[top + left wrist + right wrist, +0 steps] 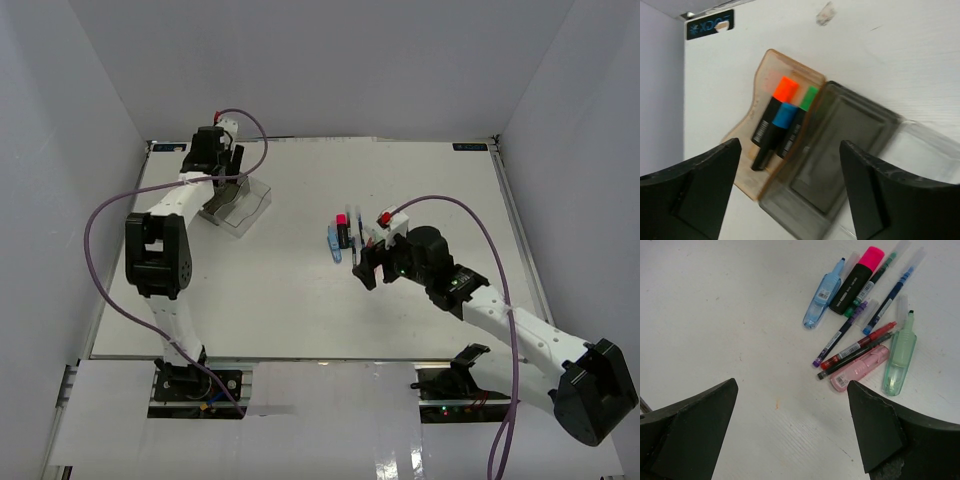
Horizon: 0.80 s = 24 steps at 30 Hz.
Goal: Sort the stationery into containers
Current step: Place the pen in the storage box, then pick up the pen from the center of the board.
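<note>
White table (300, 300) runs under both arms, walled in by plain grey panels; the organiser tray (771, 67) sits at the far left, and its amber compartment holds three stubby black highlighters, capped orange (786, 89), blue (785, 116) and green (809, 98); the grey compartment (840, 150) and the clear compartment (920, 145) beside it look bare. The left gripper (790, 144) hangs over the tray with its jaws wide apart and nothing between them; the right gripper (792, 385) hovers near the loose pile, jaws likewise spread and gripping nothing. I judge the job under halfway; waiting on the table are a pink-capped highlighter (860, 277), a pastel blue marker (821, 300), a pink marker (860, 369), a mint marker (900, 357) and several thin pens (855, 347). Only the left wrist view shows what lies in the tray, since the arm covers much of it from above; only the right wrist view separates the pile piece by piece; the overhead view alone shows tray and pile well apart.
</note>
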Available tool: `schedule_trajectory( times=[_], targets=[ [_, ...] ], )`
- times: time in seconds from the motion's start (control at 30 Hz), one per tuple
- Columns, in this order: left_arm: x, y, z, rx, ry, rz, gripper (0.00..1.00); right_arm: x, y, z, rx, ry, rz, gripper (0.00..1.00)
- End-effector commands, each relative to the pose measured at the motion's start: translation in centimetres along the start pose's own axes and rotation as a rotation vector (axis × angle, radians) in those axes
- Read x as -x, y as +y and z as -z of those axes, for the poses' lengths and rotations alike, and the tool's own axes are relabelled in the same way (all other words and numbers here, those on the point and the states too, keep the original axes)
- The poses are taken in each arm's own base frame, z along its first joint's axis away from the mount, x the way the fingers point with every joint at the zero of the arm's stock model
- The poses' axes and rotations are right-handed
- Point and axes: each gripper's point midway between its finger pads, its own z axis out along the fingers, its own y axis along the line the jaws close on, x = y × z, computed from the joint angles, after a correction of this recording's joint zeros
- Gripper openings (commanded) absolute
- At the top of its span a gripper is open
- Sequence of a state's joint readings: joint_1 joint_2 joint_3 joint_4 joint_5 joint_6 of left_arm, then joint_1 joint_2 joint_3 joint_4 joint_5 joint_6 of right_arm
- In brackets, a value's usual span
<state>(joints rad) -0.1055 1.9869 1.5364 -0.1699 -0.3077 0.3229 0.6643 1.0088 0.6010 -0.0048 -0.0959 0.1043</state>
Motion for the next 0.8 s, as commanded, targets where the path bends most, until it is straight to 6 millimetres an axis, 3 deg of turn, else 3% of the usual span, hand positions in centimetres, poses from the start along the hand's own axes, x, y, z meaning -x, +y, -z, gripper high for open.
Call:
schedule_trajectory(
  times=[0.0, 0.03, 0.07, 0.1, 0.13, 0.17, 0.2, 0.23, 0.27, 0.3, 0.33, 0.37, 0.4, 0.43, 0.47, 0.5, 0.6, 0.63, 0.67, 0.77],
  targets=[
    [7.8, -1.2, 8.6, -0.192, -0.152, 0.317, 0.92, 2.8, -0.9, 0.3, -0.077, -0.034, -0.030, 0.97],
    [7.0, -2.6, 9.6, -0.251, -0.109, 0.439, 0.95, 3.1, -1.0, 0.3, -0.087, -0.031, -0.037, 0.98],
    [7.7, -2.7, 11.7, -0.296, -0.132, 0.491, 0.98, 3.2, -1.6, 0.2, -0.123, -0.022, -0.045, 0.99],
    [7.8, -4.1, 13.2, -0.390, -0.134, 0.520, 0.98, 4.0, -1.7, -0.3, -0.135, -0.018, -0.062, 1.00],
    [5.8, -5.2, 13.5, -0.420, -0.087, 0.548, 0.98, 4.3, -1.9, -0.6, -0.145, -0.011, -0.070, 0.96],
    [6.2, -5.1, 15.4, -0.448, -0.104, 0.601, 0.98, 3.7, -2.3, -1.4, -0.166, 0.025, -0.081, 0.93],
    [5.7, -5.7, 16.2, -0.482, -0.095, 0.611, 0.98, 5.0, -2.3, -1.8, -0.168, 0.014, -0.086, 0.92],
    [3.6, -6.5, 16.4, -0.492, -0.050, 0.619, 0.98, 5.2, -2.3, -2.3, -0.171, 0.022, -0.099, 0.90],
    [3.5, -6.3, 17.6, -0.503, -0.061, 0.636, 0.98, 4.3, -2.7, -3.4, -0.188, 0.072, -0.111, 0.85],
    [3.0, -6.7, 18.1, -0.521, -0.061, 0.637, 0.98, 5.7, -2.7, -4.0, -0.189, 0.058, -0.116, 0.82],
    [2.4, -6.8, 18.5, -0.527, -0.063, 0.635, 0.98, 5.9, -2.8, -4.6, -0.195, 0.071, -0.130, 0.80],
    [0.2, -7.5, 18.3, -0.527, -0.027, 0.624, 0.98, 4.8, -3.0, -5.9, -0.203, 0.124, -0.138, 0.73],
    [0.3, -7.3, 18.9, -0.526, -0.059, 0.625, 0.98, 4.7, -3.2, -6.6, -0.212, 0.138, -0.142, 0.68],
    [-0.3, -7.6, 19.0, -0.533, -0.059, 0.622, 0.98, 6.0, -3.4, -7.2, -0.223, 0.125, -0.149, 0.64],
    [-1.8, -8.1, 18.9, -0.537, -0.035, 0.616, 0.98, 4.9, -3.9, -8.5, -0.252, 0.167, -0.165, 0.62],
    [-1.8, -8.1, 19.3, -0.545, -0.054, 0.619, 0.98, 5.7, -4.1, -9.1, -0.262, 0.166, -0.172, 0.61],
    [-2.9, -8.5, 19.5, -0.553, -0.069, 0.612, 0.98, 3.9, -4.9, -11.5, -0.304, 0.243, -0.195, 0.54],
    [-3.1, -8.5, 19.5, -0.548, -0.076, 0.610, 0.98, 4.7, -4.9, -12.2, -0.307, 0.234, -0.198, 0.53],
    [-3.5, -8.3, 19.3, -0.531, -0.075, 0.609, 0.98, 3.3, -5.3, -13.2, -0.329, 0.273, -0.208, 0.52],
    [-3.7, -8.0, 19.1, -0.509, -0.076, 0.602, 0.98, 2.3, -5.6, -15.0, -0.353, 0.310, -0.217, 0.47]
  ],
)
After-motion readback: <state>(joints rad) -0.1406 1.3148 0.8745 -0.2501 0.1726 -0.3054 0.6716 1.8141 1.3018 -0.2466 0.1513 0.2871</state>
